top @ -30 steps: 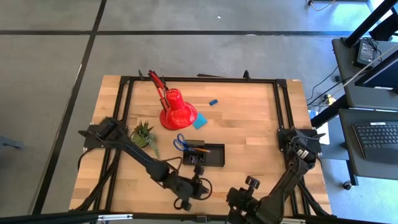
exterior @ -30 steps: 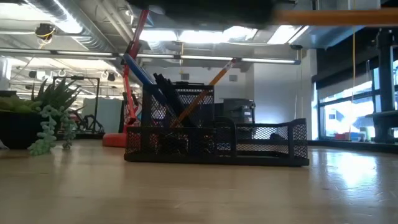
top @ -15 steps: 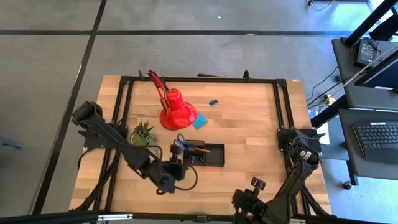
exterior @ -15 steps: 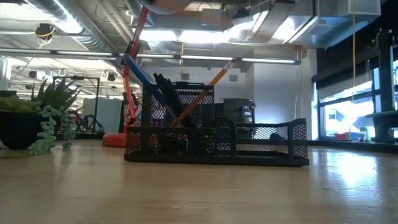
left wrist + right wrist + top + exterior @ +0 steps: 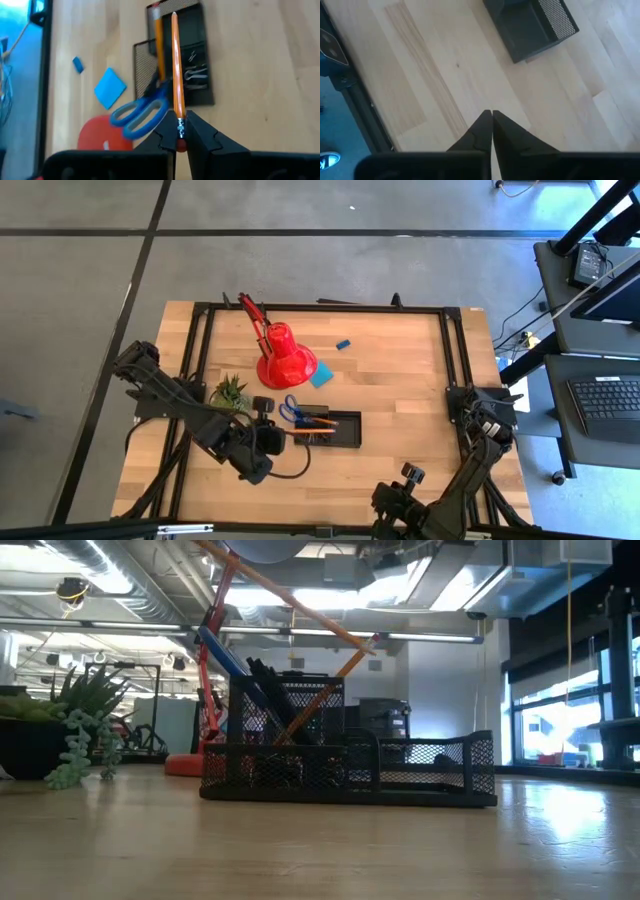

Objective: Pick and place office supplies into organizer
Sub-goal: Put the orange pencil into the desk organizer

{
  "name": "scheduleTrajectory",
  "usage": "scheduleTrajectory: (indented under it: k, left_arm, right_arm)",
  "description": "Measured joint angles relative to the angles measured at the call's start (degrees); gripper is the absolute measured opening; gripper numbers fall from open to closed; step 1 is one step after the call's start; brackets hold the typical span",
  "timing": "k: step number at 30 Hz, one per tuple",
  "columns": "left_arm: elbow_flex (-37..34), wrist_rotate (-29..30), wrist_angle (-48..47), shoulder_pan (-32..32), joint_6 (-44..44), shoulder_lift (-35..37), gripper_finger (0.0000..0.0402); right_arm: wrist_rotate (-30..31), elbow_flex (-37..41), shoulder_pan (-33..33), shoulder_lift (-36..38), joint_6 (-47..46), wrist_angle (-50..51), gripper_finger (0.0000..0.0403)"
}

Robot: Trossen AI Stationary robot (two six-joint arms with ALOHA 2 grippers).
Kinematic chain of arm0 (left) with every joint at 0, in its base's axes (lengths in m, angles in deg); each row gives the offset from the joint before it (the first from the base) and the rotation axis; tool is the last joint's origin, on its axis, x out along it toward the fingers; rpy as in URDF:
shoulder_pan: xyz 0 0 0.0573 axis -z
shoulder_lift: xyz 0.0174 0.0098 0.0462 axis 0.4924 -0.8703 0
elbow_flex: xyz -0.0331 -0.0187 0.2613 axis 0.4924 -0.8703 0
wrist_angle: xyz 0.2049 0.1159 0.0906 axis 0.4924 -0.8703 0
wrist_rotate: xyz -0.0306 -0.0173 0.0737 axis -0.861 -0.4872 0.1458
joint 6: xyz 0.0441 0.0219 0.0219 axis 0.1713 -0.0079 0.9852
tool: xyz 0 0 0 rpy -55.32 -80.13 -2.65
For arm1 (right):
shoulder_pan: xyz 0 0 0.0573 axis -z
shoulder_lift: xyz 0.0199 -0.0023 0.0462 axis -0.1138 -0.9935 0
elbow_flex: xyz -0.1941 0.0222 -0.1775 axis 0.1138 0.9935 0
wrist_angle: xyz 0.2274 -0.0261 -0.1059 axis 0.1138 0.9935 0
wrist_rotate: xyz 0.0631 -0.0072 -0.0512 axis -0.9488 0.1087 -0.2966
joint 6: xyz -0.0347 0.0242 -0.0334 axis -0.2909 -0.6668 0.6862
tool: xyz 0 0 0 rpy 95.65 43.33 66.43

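My left gripper (image 5: pixel 180 137) hangs above the table just left of the black mesh organizer (image 5: pixel 340 432), shut on an orange pencil (image 5: pixel 176 70). In the low view that pencil (image 5: pixel 300 605) slants down toward the organizer (image 5: pixel 350 775). Blue-handled scissors (image 5: pixel 140 112), dark pens and another orange pencil (image 5: pixel 159 45) stand in its tall cup, and binder clips (image 5: pixel 192 75) lie in a low compartment. The light-blue note pad (image 5: pixel 321 375) and blue eraser (image 5: pixel 343 343) lie flat on the table beyond. My right gripper (image 5: pixel 491 120) is shut, above the near edge. My left gripper pinches the pencil's eraser end (image 5: pixel 180 131) between its two fingers. The fingers come slanting down from the table's left and lie along the pencil. It is lifted clear, tilted, its point (image 5: pixel 375 650) lowest, over the organizer.
A red desk lamp (image 5: pixel 285 355) stands just beyond the organizer, and a small green potted plant (image 5: pixel 230 393) stands to its left, close to my left arm. Bare wood lies to the right of the organizer and along the near edge (image 5: pixel 420 90).
My left gripper, still shut on the pencil, has moved from the near edge up toward the organizer's left end and turned. The pencil, level a second ago, now slants with its point down over the organizer.
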Motion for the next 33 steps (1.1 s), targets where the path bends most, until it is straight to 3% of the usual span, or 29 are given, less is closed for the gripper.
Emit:
scheduleTrajectory:
  k: [5, 11, 27, 33]
  left_arm:
    - [3.58, -3.05, -7.69, -0.07, -2.03, 0.00, 0.0012]
    - [4.19, -2.74, -12.87, -1.07, -4.49, 0.00, 0.0012]
    - [4.19, -2.89, -13.77, -5.14, -2.25, -0.37, 0.0012]
    - [4.19, -7.59, -9.81, -8.72, 3.52, -0.42, 0.0012]
  right_arm:
    - [0.02, 0.00, 0.06, 0.01, 0.09, 0.00, 0.0024]
    - [0.02, 0.00, 0.09, 0.07, 0.13, 0.00, 0.0014]
    - [-0.02, 0.00, 0.20, 0.09, 0.15, 0.00, 0.0020]
    - [-0.02, 0.02, 0.20, 0.09, 0.15, 0.00, 0.0011]
